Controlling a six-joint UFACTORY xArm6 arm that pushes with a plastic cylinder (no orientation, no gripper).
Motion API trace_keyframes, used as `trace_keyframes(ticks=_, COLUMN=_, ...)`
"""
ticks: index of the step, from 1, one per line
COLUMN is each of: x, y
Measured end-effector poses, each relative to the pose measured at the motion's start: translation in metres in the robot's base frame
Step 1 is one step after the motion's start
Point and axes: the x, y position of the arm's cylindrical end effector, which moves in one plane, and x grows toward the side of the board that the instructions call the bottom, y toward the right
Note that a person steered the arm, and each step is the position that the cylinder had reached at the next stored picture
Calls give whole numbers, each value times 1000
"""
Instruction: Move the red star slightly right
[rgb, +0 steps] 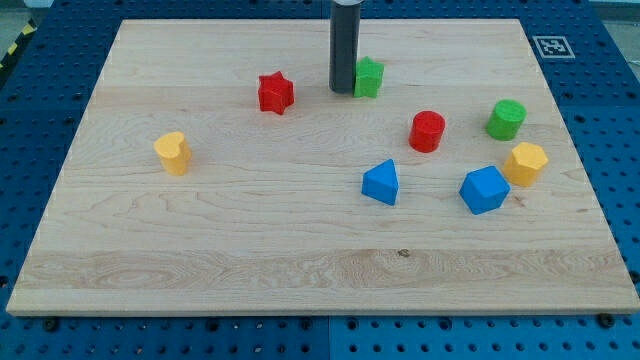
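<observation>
The red star (275, 93) lies on the wooden board (200, 250) at the upper middle-left. My tip (343, 90) stands to the star's right, about a block's width and more away from it, not touching it. The rod comes down from the view's top. A green star-like block (369, 77) sits right against the rod's right side.
A red cylinder (427, 131) and a green cylinder (506, 119) lie at the right. A yellow hexagonal block (525, 163) and a blue block (484, 189) sit at lower right. A blue wedge-like block (381, 183) is at centre. A yellow block (173, 153) is at left.
</observation>
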Motion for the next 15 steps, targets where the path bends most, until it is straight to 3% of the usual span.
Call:
trace_keyframes(ticks=2, x=-21, y=-95)
trace_keyframes(ticks=4, x=-10, y=-136)
trace_keyframes(ticks=9, x=34, y=-110)
trace_keyframes(ticks=15, x=51, y=-84)
